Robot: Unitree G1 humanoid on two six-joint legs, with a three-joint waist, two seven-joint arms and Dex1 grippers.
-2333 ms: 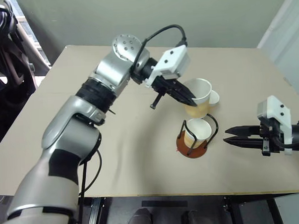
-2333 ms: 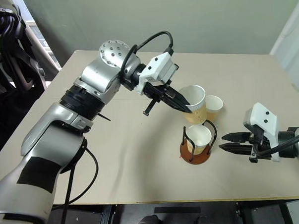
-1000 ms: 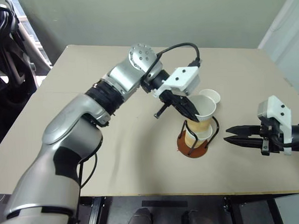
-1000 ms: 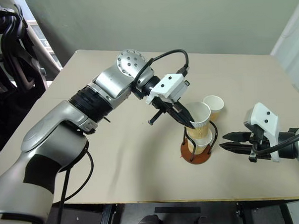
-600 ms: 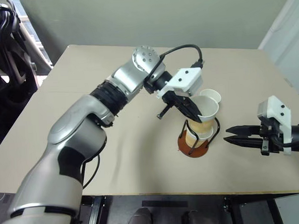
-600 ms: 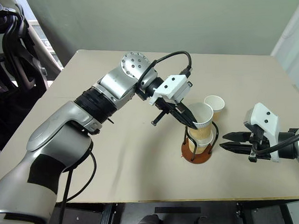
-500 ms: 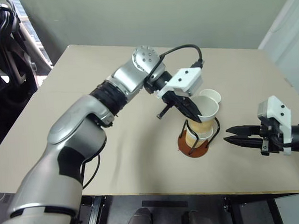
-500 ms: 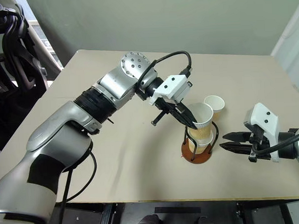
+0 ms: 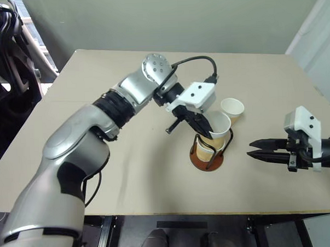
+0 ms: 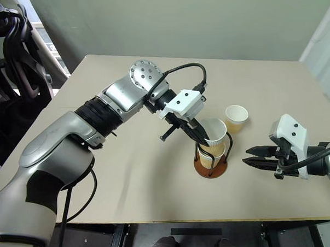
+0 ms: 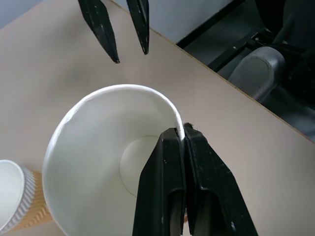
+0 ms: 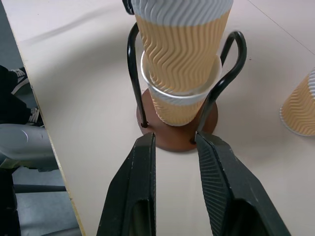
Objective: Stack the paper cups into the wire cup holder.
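The wire cup holder (image 9: 202, 162) stands near the table's front right, with one paper cup (image 12: 178, 104) seated on its reddish base. My left gripper (image 9: 204, 132) is shut on the rim of a second paper cup (image 10: 215, 131), which sits tilted and partly nested in the first between the wire arches. In the left wrist view my fingers (image 11: 170, 162) pinch that white rim. A third paper cup (image 9: 232, 109) stands upright on the table just behind the holder. My right gripper (image 9: 251, 152) hovers open and empty to the right of the holder, pointing at its base (image 12: 206, 124).
The tan table (image 9: 129, 174) has its front edge close below the holder. A black chair (image 9: 9, 59) stands off the table's left side. Bare tabletop stretches left of and behind the holder.
My left gripper has moved down and to the left with the cup, pushing it lower between the arches. The holder has slid slightly left. The right gripper has not moved.
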